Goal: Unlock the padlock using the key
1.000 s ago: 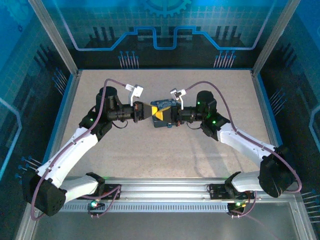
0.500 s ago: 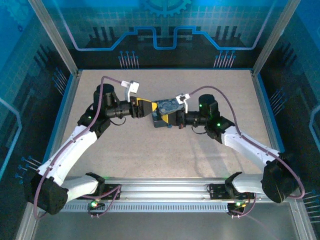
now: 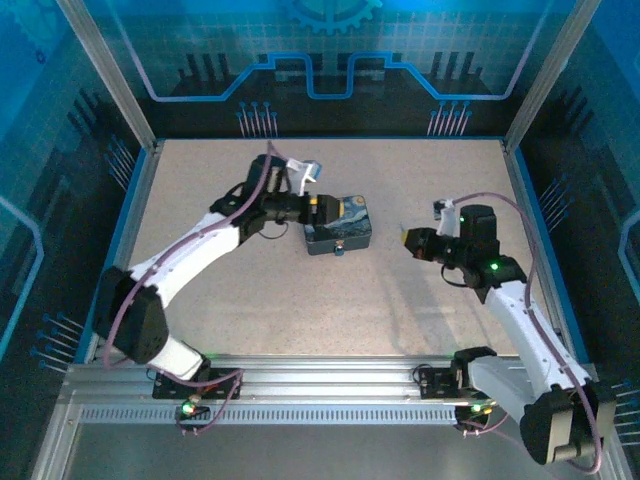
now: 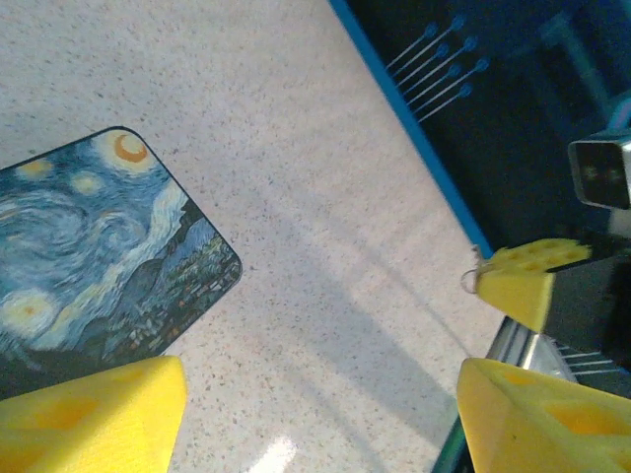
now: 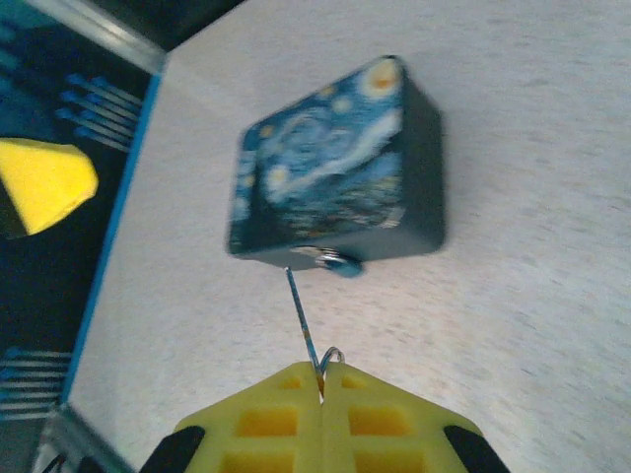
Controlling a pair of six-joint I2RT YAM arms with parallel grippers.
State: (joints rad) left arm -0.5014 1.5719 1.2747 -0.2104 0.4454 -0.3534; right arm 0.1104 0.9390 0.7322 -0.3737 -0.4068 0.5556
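Note:
The tiny padlock (image 5: pixel 336 261), dark bluish with a silvery shackle, hangs at the front edge of the blue painted tin (image 5: pixel 335 163). My right gripper (image 5: pixel 322 382) is shut on the key (image 5: pixel 306 325), a thin sliver pointing toward the tin, with a small wire ring (image 5: pixel 333 355) at the fingertips. In the top view the right gripper (image 3: pixel 410 241) hovers to the right of the tin (image 3: pixel 345 225), with a gap between them. My left gripper (image 3: pixel 318 212) stands open at the tin's left end. In the left wrist view its fingers (image 4: pixel 99 414) are wide apart over bare table, the tin (image 4: pixel 89 246) at left.
The speckled beige table (image 3: pixel 300 300) is ringed by blue walls and an aluminium frame (image 3: pixel 120 100). A metal rail (image 3: pixel 320 385) runs along the near edge by the arm bases. The right gripper's yellow fingertips (image 4: pixel 523 281) show in the left wrist view.
The left gripper opened and moved lower at the tin's left end. The right gripper drew back to the right, away from the tin, with the key still pinched.

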